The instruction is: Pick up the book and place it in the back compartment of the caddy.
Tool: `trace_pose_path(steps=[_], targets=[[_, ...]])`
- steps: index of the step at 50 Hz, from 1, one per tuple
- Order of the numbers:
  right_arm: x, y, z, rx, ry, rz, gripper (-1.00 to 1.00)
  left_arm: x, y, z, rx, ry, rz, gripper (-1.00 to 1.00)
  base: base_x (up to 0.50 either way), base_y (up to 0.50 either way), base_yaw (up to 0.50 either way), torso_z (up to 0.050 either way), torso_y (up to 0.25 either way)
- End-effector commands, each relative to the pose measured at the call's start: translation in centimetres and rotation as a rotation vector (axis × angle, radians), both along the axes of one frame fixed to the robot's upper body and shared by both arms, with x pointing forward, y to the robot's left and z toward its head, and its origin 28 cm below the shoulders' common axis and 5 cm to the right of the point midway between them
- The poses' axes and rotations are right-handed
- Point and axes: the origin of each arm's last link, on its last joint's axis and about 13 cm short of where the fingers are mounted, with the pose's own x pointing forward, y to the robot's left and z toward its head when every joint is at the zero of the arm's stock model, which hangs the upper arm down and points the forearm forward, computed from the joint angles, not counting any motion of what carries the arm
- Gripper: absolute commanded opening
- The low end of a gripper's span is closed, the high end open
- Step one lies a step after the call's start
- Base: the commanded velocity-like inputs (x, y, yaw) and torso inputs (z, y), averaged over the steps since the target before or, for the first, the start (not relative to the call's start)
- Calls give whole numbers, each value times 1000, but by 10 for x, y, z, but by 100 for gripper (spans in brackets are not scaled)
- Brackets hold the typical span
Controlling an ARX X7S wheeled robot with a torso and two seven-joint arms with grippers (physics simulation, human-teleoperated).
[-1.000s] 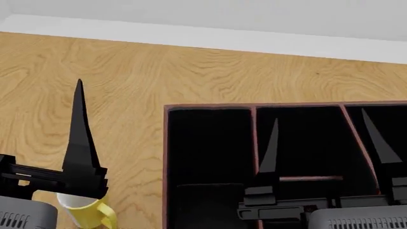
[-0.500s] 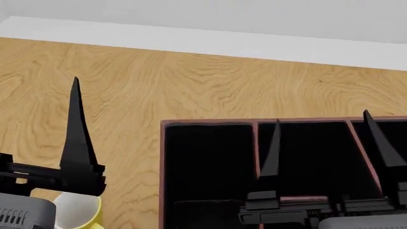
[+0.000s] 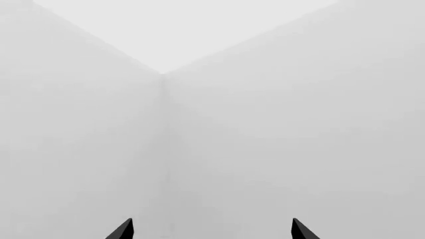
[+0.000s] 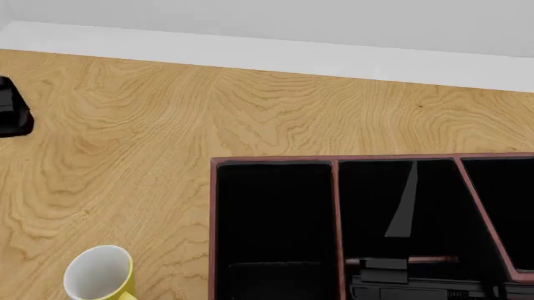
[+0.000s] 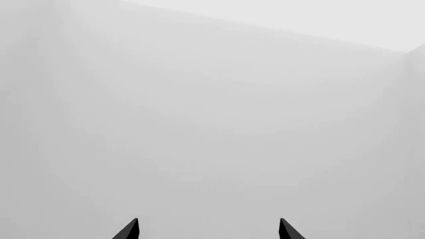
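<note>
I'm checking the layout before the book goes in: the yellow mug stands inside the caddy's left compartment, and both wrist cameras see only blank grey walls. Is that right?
Not quite. The yellow mug stands on the wooden table, outside the caddy and off its left rim, as the head view shows. The rest holds: both wrist views show only blank grey walls beyond the gripper tips.

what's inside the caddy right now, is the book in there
No book shows in the caddy. Its visible compartments look black and bare. The right gripper hangs over the middle one, hiding part of it, and the near end is out of frame.
</note>
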Motion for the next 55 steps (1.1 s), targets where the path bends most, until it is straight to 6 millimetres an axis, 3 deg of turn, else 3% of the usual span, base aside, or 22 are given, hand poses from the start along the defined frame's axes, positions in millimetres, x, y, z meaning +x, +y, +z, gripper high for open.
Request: trace_pose_path(steps=[1,6,14,25,34,44,49,55], targets=[[-12,-5,5,4,-26,-52,100,16,24,42,-212,41,195,100,0,0,0,0,0],[-12,-5,5,4,-27,-49,100,30,34,61,-238,66,235,100,0,0,0,0,0],[-11,-3,6,5,-26,-43,100,56,52,71,-310,138,320,100,0,0,0,0,0],[-11,-5,4,5,-26,-34,100,71,67,79,-410,170,384,100,0,0,0,0,0],[-10,-6,2,8,-24,-27,100,89,86,101,-511,205,426,100,0,0,0,0,0],[-10,-7,2,9,-28,-21,100,104,90,127,-561,224,429,100,0,0,0,0,0],[-11,-6,3,8,-29,-20,100,112,93,124,-659,278,428,100,0,0,0,0,0],[-10,-5,2,9,-26,-13,100,125,99,125,-660,309,493,100,0,0,0,0,0]])
